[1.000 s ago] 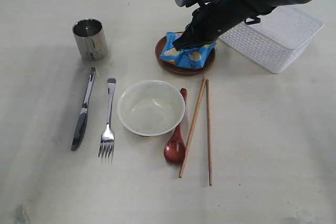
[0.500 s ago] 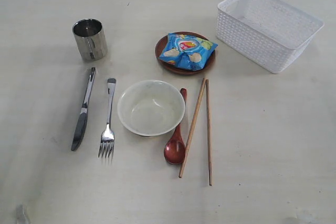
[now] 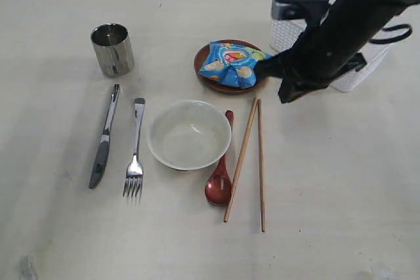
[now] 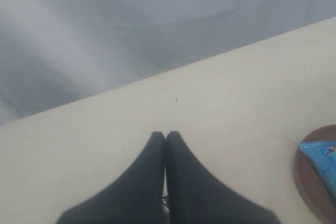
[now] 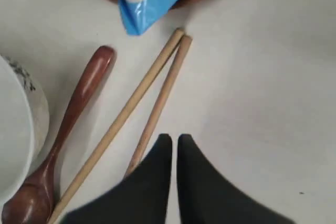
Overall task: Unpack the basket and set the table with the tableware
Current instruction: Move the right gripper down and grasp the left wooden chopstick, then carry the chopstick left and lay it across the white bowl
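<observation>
Since half a second ago our right arm (image 3: pixel 354 24) has swung back into the scene. It now crosses in front of the basket (image 3: pixel 281 36), and the right tool (image 3: pixel 286 95) hangs over the counter (image 3: pixel 341 181) near the brown plate (image 3: pixel 220 87) and the plate-side ends of the chopsticks (image 3: pixel 261 162). Its jaws look all but closed, with only a sliver between them as far as we can tell, and they grip nothing. Our left tool (image 4: pixel 165 134) is pressed closed and empty at the counter's far edge. A blue packet (image 3: pixel 231 63) lies on the plate. Cup (image 3: pixel 113 48), knife (image 3: pixel 104 139), fork (image 3: pixel 136 149), bowl (image 3: pixel 189 134) and spoon (image 3: pixel 218 185) lie laid out as before.
</observation>
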You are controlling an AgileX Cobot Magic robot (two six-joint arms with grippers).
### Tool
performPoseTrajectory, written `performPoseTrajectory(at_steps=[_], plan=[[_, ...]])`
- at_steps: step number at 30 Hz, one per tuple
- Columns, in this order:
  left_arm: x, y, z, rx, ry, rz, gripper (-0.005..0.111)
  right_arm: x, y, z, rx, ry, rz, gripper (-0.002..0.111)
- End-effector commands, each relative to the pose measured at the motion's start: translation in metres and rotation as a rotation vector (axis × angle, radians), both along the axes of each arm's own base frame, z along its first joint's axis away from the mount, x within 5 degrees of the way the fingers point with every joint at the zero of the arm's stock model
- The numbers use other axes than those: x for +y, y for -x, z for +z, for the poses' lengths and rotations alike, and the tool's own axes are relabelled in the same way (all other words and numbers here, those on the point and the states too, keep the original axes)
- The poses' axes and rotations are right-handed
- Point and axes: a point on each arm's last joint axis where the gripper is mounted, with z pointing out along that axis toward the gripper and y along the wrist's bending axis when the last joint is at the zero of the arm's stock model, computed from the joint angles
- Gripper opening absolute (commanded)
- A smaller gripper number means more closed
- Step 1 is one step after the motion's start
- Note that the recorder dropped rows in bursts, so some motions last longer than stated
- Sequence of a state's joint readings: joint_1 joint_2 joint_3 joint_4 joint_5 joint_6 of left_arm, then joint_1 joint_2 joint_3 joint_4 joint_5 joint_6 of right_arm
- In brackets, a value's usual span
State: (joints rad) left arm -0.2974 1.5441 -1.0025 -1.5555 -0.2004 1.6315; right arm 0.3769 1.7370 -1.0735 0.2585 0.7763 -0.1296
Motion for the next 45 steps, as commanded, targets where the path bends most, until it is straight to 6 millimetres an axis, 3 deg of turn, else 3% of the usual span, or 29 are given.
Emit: performPoseTrajectory(at_steps=[1, 4, 10, 15, 24, 28, 33, 35, 38, 45], plan=[[-0.001, 0.002, 0.000, 0.003, 0.007, -0.006, 0.000, 0.019, 0.017, -0.017, -0.041, -0.009, 0.032, 0.032], [-0.001, 0.002, 0.000, 0.003, 0.007, -0.006, 0.000, 0.031, 0.023, -0.018, -0.048, -0.021, 0.031, 0.047], [-0.001, 0.002, 0.000, 0.004, 0.013, -0.003, 0.000, 0.049, 0.022, -0.025, -0.076, -0.078, -0.097, 0.042], [-0.001, 0.002, 0.000, 0.004, 0.013, -0.003, 0.000, 0.051, 0.016, -0.050, -0.018, -0.080, -0.249, 0.042], [-0.001, 0.002, 0.000, 0.004, 0.013, -0.003, 0.000, 0.052, 0.015, -0.077, 0.052, -0.044, -0.312, 0.042], [-0.002, 0.002, -0.001, 0.006, 0.018, -0.013, 0.000, 0.052, 0.014, -0.082, 0.063, -0.039, -0.328, 0.031], [-0.002, 0.002, -0.001, 0.006, 0.019, -0.015, 0.000, 0.051, 0.015, -0.083, 0.068, -0.033, -0.326, -0.001], [-0.002, 0.002, -0.001, 0.006, 0.019, -0.015, 0.000, 0.051, 0.015, -0.083, 0.067, -0.032, -0.325, 0.000], [-0.002, 0.002, -0.001, 0.006, 0.019, -0.015, 0.000, 0.052, 0.014, -0.074, 0.046, -0.050, -0.324, 0.000], [-0.002, 0.002, -0.001, 0.005, 0.017, -0.010, 0.000, 0.041, 0.032, -0.007, -0.002, -0.055, -0.253, 0.000]])
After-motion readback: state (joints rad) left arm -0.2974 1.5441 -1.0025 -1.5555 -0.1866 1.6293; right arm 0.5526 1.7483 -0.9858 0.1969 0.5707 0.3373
